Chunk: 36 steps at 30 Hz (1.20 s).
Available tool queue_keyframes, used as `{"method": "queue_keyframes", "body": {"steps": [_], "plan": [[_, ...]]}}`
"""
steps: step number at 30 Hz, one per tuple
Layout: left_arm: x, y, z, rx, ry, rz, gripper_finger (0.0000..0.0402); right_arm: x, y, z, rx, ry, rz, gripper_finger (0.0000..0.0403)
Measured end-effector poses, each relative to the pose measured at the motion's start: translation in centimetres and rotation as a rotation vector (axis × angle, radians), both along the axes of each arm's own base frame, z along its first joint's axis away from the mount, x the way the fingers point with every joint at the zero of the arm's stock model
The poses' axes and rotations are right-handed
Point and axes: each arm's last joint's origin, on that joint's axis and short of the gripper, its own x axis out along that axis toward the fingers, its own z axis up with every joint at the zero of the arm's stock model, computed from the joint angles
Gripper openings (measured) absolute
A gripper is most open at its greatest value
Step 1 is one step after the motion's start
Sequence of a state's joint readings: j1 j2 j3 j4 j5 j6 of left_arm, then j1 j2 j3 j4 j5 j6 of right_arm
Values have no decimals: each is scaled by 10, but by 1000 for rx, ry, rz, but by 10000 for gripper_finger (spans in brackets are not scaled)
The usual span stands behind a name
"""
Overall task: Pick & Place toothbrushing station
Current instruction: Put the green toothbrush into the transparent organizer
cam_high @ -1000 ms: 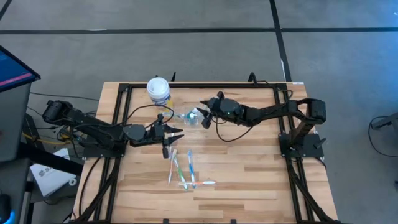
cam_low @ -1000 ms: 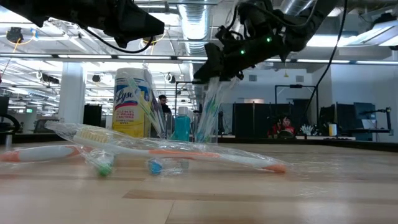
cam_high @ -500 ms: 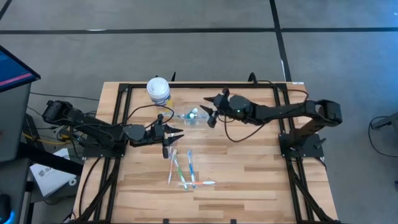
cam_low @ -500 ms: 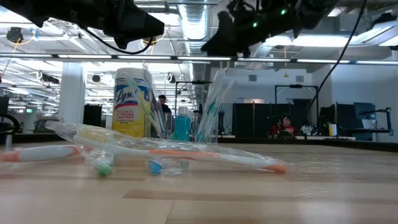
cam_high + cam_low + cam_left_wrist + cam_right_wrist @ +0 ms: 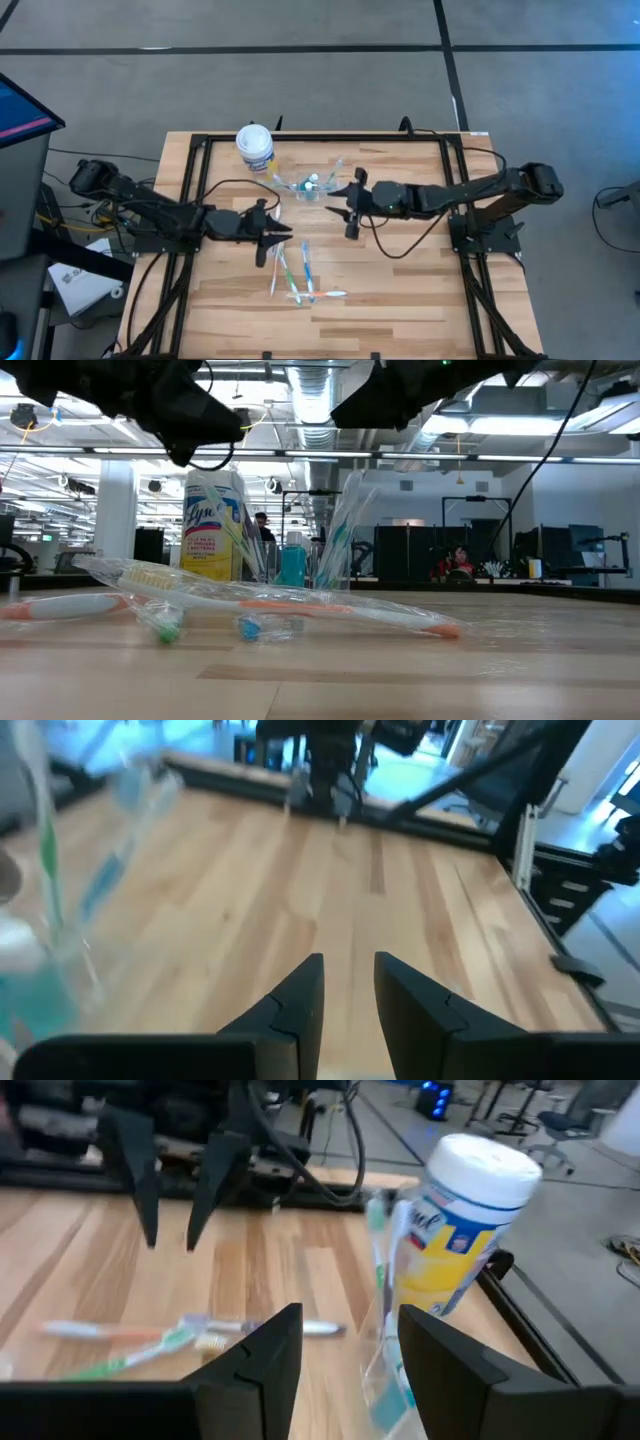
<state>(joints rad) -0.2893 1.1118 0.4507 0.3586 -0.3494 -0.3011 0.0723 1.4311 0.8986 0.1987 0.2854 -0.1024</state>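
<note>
1. One wooden counter (image 5: 400,270) carries everything, and two dark arms reach in over it, one from each side edge
2. One clear plastic cup (image 5: 303,187) stands near the far edge, a little toward the left side, upright, with several wrapped toothbrushes (image 5: 331,170) leaning out of it; their exact number cannot be told from above or from the low view
3. Two small blue tubes (image 5: 292,565) with white caps stand in that same cup, one seen in the low view between the brush handles
4. One white-lidded yellow canister (image 5: 255,146) stands at the far edge, just beside the cup on its left-edge side and apart from it
5. About four loose toothbrushes (image 5: 296,272) lie flat toward the near edge, roughly midway between the side edges, touching and crossing one another; white, blue, green and orange parts show
6. The left hand (image 5: 276,236) hangs above the counter between the cup and the loose brushes, its fingers (image 5: 300,1000) slightly apart and holding nothing
7. The right hand (image 5: 347,203) hangs just beside the cup on its right-edge side, fingers (image 5: 270,1350) apart and empty
</note>
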Motion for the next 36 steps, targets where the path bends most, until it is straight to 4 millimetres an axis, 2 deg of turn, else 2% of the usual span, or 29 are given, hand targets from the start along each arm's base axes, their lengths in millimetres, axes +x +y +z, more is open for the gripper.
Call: {"method": "queue_keyframes", "body": {"steps": [9,18,23,29,36], "plan": [[-7,-13,-8,-163,77,-2,85,-4,13,-9,-39,104,50,153],[-13,-33,-10,-180,110,-148,85,-6,16,-11,-39,130,61,155],[-22,-39,-23,-192,155,-174,85,-6,16,-11,-39,129,61,150],[-33,-35,-44,-75,212,-208,85,-5,16,-9,-37,109,61,145],[-42,-26,-62,69,248,-136,85,-5,16,-9,-37,105,61,145]]}}
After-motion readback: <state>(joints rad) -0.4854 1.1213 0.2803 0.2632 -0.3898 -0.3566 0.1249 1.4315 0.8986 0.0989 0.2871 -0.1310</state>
